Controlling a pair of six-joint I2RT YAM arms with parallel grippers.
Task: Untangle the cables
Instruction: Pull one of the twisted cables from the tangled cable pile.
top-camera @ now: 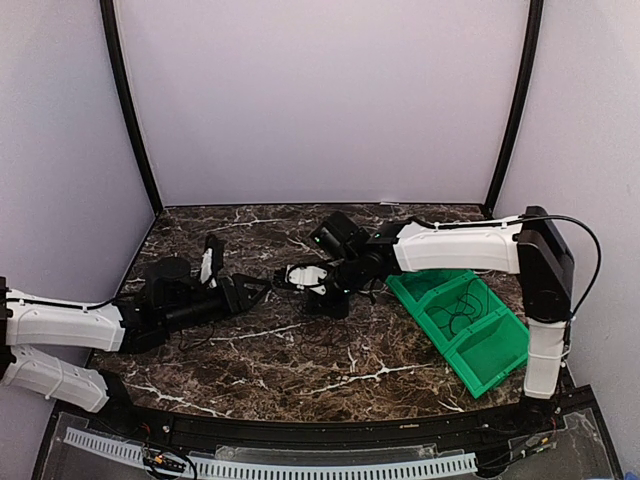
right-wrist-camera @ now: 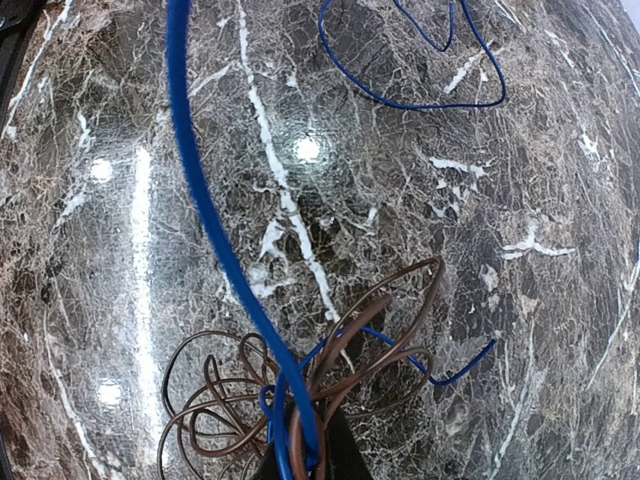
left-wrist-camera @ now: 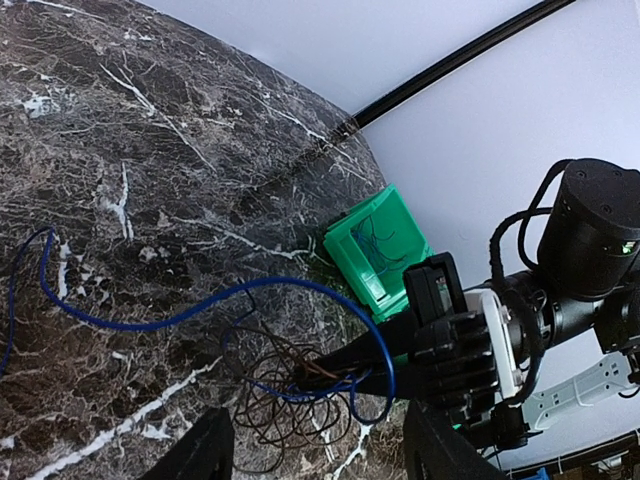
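Mid-worktop: both hands meet over the dark marble worktop (top-camera: 300,360), the left arm reaching in from the left and the right arm from the right.
Right hand (left-wrist-camera: 325,372): fingertips pressed together, pinching the blue cable (left-wrist-camera: 190,310) along with strands of the dark coil (left-wrist-camera: 285,405).
Left hand (left-wrist-camera: 318,452): fingers spread wide and gripping nothing. It faces the right hand at close range, and the dark coil lies on the marble just ahead of its fingers.
Blue cable: from the pinch it swings round in a wide loop, then trails away across the worktop. A loose blue end pokes out beside the coil.
Dark coil: thin brownish-black loops bunched together, resting on the worktop at the right hand's tips, with the blue cable threading through them.
Green bin (top-camera: 470,345): at the right side of the worktop, below the right arm, divided into three compartments, with thin black cords (top-camera: 455,305) lying inside.
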